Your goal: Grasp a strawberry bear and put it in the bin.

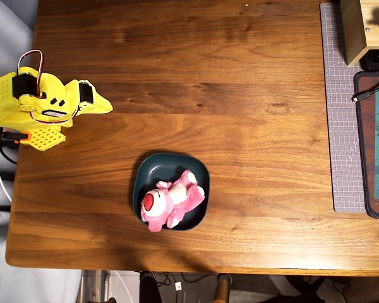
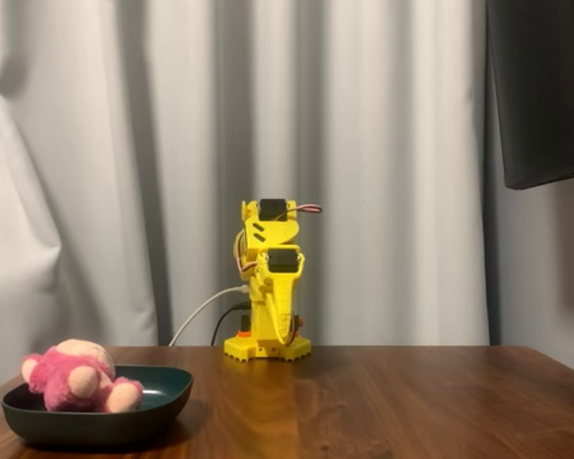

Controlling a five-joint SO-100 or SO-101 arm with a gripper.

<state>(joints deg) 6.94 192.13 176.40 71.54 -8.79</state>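
Near the table's (image 1: 252, 113) front edge in the overhead view, the strawberry bear (image 1: 172, 201) lies inside the bin (image 1: 198, 169), while at the far left edge the folded yellow arm's gripper (image 1: 100, 101) looks clenched and holds nothing.

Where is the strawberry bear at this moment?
The strawberry bear lies inside the bin, near the table's lower edge in the overhead view. In the fixed view it is at the lower left, far from the folded yellow arm.
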